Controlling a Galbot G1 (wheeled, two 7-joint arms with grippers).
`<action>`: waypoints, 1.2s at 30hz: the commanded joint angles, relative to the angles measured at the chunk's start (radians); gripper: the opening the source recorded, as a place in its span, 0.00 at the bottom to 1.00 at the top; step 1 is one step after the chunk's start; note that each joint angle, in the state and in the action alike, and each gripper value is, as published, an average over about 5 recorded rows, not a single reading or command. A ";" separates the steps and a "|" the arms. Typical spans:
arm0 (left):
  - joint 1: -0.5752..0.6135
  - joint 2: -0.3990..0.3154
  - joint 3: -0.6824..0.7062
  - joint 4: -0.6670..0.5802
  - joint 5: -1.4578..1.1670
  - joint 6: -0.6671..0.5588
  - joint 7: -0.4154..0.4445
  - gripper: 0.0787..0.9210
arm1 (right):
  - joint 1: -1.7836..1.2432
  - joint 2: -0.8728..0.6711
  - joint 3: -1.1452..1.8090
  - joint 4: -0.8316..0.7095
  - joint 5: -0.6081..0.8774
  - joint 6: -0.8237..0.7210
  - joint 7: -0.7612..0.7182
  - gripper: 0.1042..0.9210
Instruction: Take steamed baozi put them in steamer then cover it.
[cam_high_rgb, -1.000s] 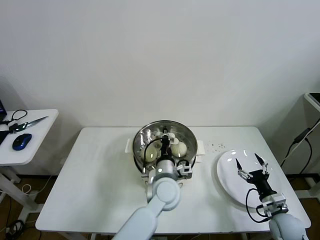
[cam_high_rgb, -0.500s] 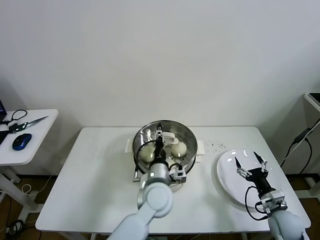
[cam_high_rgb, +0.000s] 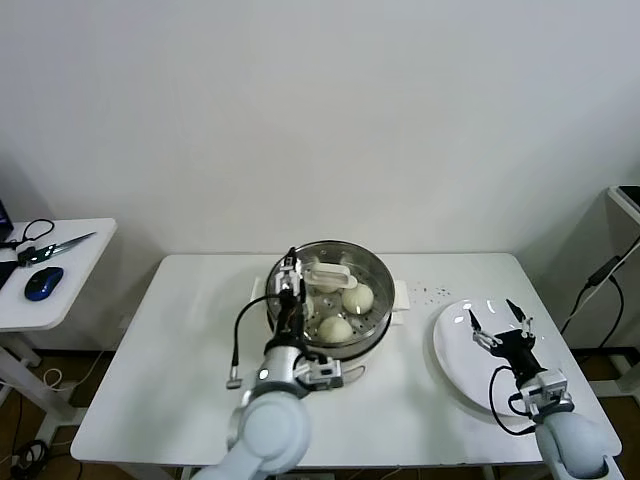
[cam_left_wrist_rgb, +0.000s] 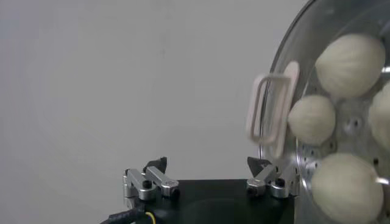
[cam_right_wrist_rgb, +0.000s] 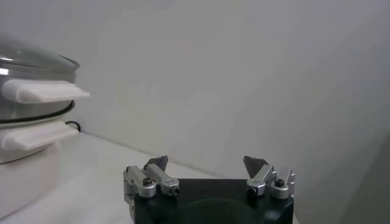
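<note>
- White wall behind; a white bench (cam_high_rgb: 190, 330) carries the steamer (cam_high_rgb: 375, 318), with a white plate (cam_high_rgb: 455, 365) off to its right.
- Baozi (cam_high_rgb: 336, 329) sit inside the steamer, under the glass cover (cam_high_rgb: 370, 268), whose white handle (cam_high_rgb: 327, 273) stands at its centre.
- Left tool (cam_high_rgb: 291, 278) hangs at the steamer's left rim, jaws spread and empty, just beside the handle.
- Right tool (cam_high_rgb: 497, 324) hovers over the plate, jaws wide, holding nothing.
- Judged: the cover is rigid, fairly heavy, breakable glass with a slick rim; the handle is the only safe hold. Baozi are soft and light, so pinch gently.
</note>
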 joint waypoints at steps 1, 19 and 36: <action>0.279 0.157 -0.280 -0.167 -0.545 -0.297 -0.477 0.88 | -0.006 0.004 -0.003 0.006 0.017 -0.026 -0.005 0.88; 0.524 -0.101 -0.776 0.084 -1.537 -0.921 -0.354 0.88 | -0.055 0.022 -0.013 0.012 0.092 0.025 -0.098 0.88; 0.511 -0.097 -0.797 0.167 -1.532 -0.912 -0.301 0.88 | -0.043 0.017 -0.010 -0.027 0.109 0.049 -0.113 0.88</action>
